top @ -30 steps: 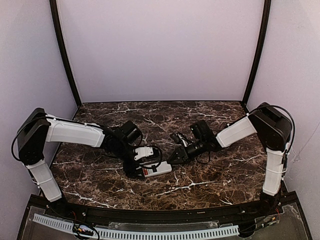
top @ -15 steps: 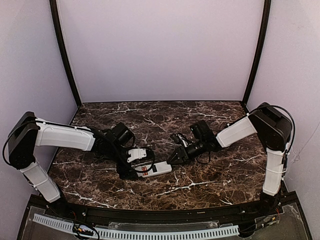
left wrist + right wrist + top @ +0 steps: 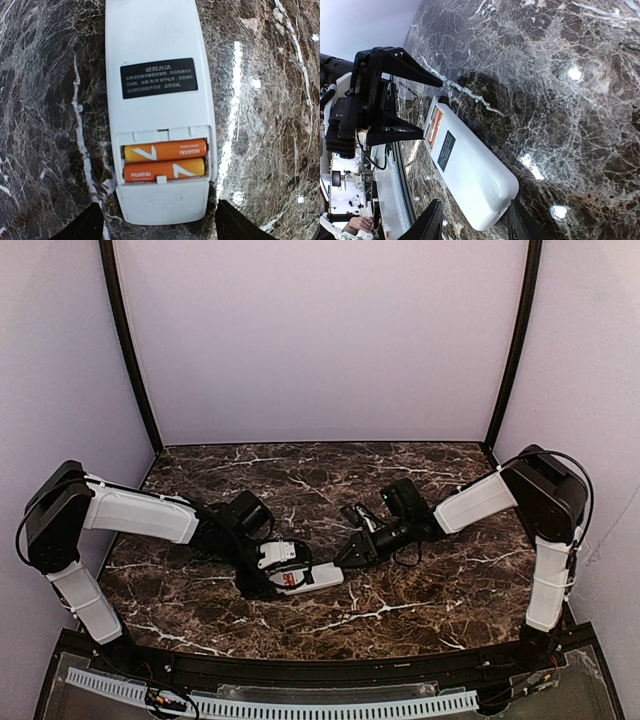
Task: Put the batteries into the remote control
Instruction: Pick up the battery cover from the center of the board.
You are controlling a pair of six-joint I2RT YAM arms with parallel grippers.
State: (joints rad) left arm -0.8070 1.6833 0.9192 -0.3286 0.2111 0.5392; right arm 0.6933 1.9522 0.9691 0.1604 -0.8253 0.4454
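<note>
The left hand (image 3: pixel 159 204) is open, with one finger at each side of the near end of the remote control (image 3: pixel 155 45), and it grips nothing. The right hand (image 3: pixel 475 202) is open, its fingers apart astride the opposite end; contact cannot be confirmed. The remote control lies back-up on the worktop (image 3: pixel 40 100). In the left wrist view, both batteries (image 3: pixel 165 170) sit side by side in the open recess toward 6 o'clock. A black label (image 3: pixel 159 77) lies at 12 o'clock of them.

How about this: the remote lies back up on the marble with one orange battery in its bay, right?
Not quite. The remote lies back up on the marble, but two orange batteries fill its bay; the left wrist view shows them.
</note>
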